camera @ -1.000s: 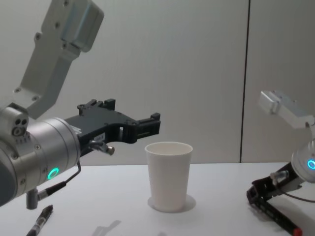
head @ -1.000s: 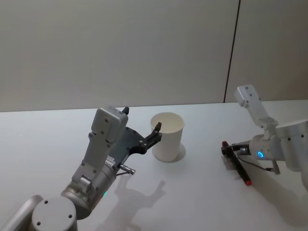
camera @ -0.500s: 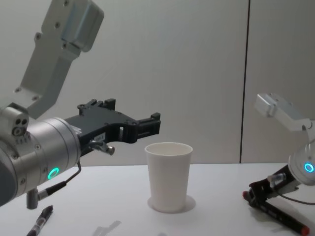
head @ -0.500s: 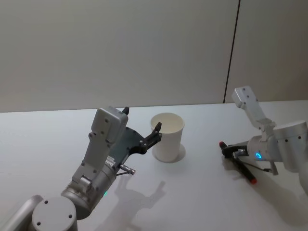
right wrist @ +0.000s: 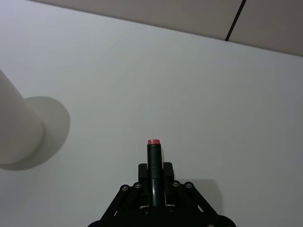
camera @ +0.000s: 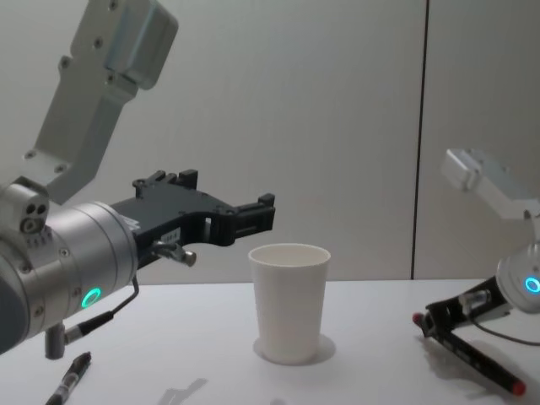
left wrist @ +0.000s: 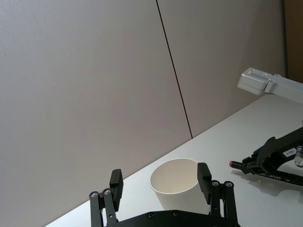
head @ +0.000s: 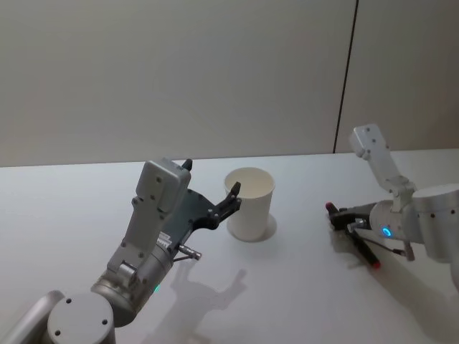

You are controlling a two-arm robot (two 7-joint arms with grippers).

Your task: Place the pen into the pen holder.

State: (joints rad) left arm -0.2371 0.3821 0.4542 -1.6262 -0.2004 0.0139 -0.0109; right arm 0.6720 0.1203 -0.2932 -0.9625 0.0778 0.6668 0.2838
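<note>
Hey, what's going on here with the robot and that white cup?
The right tool is shut on the pen, a dark one with red ends. It holds the pen tilted, with the gripped end raised off the table, to the right of the white pen holder. The left tool hovers open beside the holder's left side, holding nothing. The pen is not yet in the holder.

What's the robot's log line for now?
right gripper: shut on pen, right of pen holder | left gripper: open, beside pen holder | pen: not yet inside
</note>
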